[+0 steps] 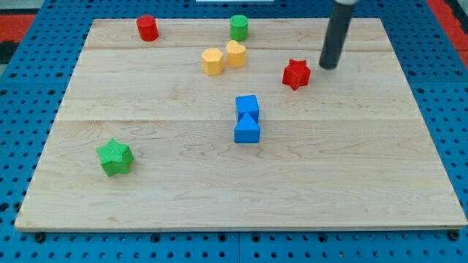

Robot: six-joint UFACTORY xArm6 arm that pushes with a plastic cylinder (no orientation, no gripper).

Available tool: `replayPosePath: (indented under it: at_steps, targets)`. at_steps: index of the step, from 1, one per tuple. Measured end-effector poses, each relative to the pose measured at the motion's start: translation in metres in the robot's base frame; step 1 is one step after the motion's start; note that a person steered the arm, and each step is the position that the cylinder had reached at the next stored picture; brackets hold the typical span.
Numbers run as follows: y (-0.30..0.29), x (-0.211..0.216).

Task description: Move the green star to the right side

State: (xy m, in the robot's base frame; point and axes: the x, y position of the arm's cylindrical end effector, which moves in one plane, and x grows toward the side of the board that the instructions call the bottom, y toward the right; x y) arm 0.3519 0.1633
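The green star lies on the wooden board at the view's lower left. My tip is at the view's upper right, far from the green star and just to the right of the red star, apart from it. The dark rod rises from the tip toward the view's top edge.
A red cylinder and a green cylinder stand near the view's top. A yellow hexagon and a yellow heart touch each other. A blue cube and a blue triangle sit together mid-board.
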Motion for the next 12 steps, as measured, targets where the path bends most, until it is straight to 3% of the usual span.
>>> replayPosePath:
  at_steps: [3,4,5,6,8,10,12]
  targets:
    - [-0.020,0.174]
    - [-0.074,0.234]
    - [-0.168,0.264]
    - [-0.255,0.262]
    - [-0.298,0.262]
    - [-0.411,0.241]
    - [-0.336,0.138]
